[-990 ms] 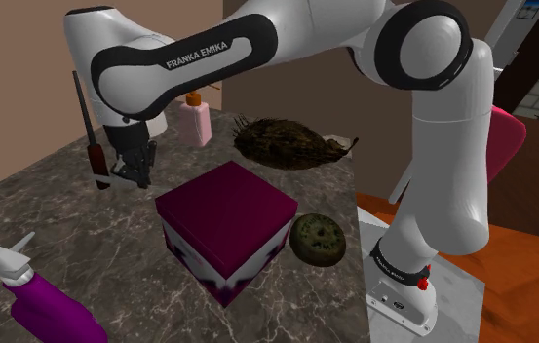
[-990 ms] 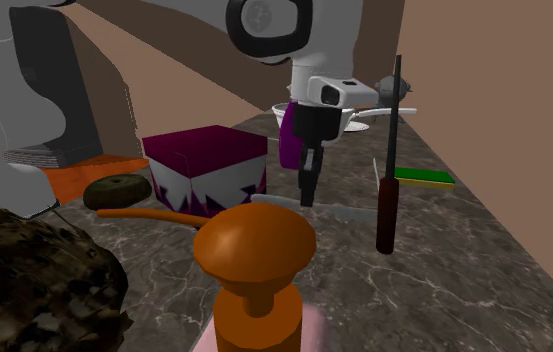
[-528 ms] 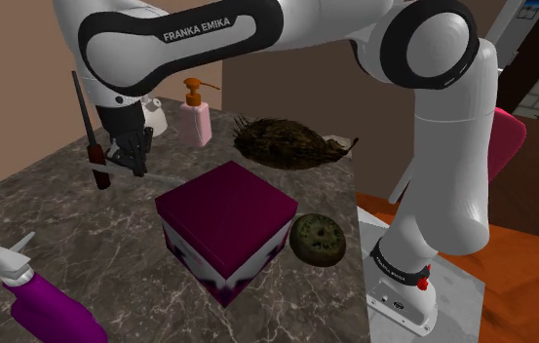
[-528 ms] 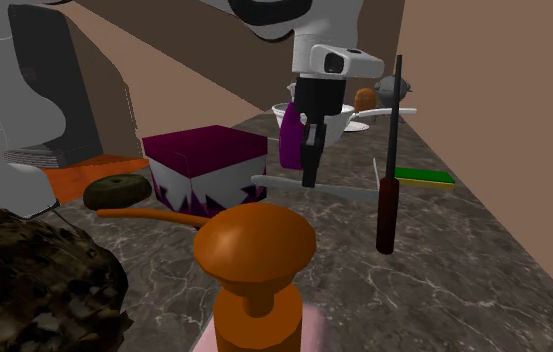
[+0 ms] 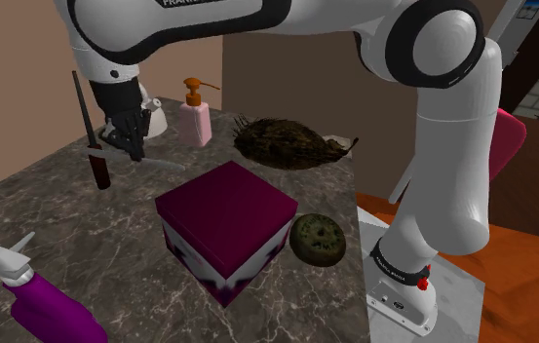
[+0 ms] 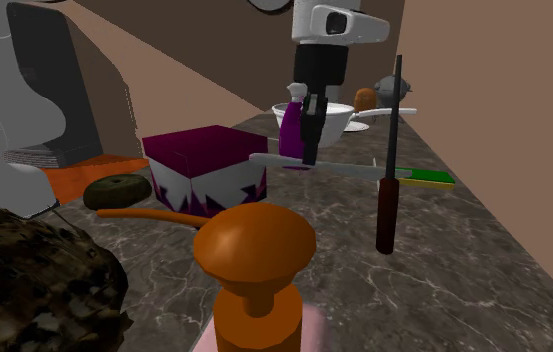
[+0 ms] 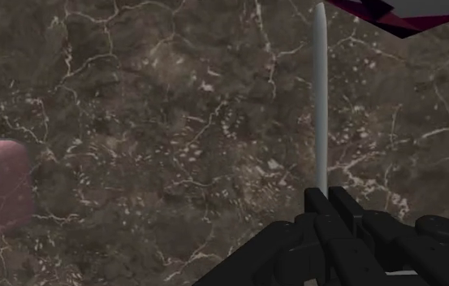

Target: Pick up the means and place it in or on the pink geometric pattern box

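Rod [image 7: 321, 97] nearest my wrist camera: pale, thin and straight, running out from between the black fingers of the gripper [image 7: 328, 201], which are clamped on it. In the shoulder view I see it carried level, apparently clear of the dark marble counter [image 5: 82, 234], with the gripper pointing down.

I judge it light and stiff, so weight is no worry. It is narrow and looks smooth, though, so it could swivel or slide in the pads. The hold seems to be somewhere about the middle, which is where I would want it; I cannot tell exactly.

Next out, an upright tool with a dark red handle [image 6: 386, 215] stands near one end of the rod in the second exterior view. How near in depth I cannot say.

Farther on sits the box [image 5: 226, 209], its dark magenta top shut and flat, with a jagged white pattern on its sides. Laid flat on that top, the rod should rest.
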`<state>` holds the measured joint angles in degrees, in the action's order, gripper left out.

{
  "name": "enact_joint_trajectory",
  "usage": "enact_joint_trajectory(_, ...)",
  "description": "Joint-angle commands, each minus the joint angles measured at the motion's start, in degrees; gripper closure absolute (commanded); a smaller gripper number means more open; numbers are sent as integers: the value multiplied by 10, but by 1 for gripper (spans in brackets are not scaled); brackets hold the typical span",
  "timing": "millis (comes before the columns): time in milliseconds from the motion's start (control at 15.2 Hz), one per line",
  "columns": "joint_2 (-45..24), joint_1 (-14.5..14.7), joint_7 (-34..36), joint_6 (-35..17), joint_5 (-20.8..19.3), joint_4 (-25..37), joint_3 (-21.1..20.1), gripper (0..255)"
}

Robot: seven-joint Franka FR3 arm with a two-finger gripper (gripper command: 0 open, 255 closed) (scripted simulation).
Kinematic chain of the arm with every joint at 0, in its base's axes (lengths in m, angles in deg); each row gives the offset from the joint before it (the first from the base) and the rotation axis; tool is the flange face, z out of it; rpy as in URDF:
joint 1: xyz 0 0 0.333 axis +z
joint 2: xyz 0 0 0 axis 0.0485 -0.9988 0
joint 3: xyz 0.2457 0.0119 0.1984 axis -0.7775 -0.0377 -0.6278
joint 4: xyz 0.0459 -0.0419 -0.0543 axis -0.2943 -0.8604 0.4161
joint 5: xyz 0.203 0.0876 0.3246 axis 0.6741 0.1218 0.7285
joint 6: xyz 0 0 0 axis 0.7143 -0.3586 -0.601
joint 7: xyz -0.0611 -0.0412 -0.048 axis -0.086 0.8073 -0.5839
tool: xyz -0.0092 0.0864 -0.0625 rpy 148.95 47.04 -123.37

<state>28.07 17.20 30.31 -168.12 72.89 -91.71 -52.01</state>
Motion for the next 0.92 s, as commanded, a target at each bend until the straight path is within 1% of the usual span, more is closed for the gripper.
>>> enact_joint_trajectory(0, 0, 1, -1, 16, 0, 15, 0, 255)
enact_joint_trajectory(462, -3, 7, -3, 71, 0, 74, -2, 255)
enact_joint_trajectory(858, -14, 14, -4, 123, -3, 137, -2, 255)
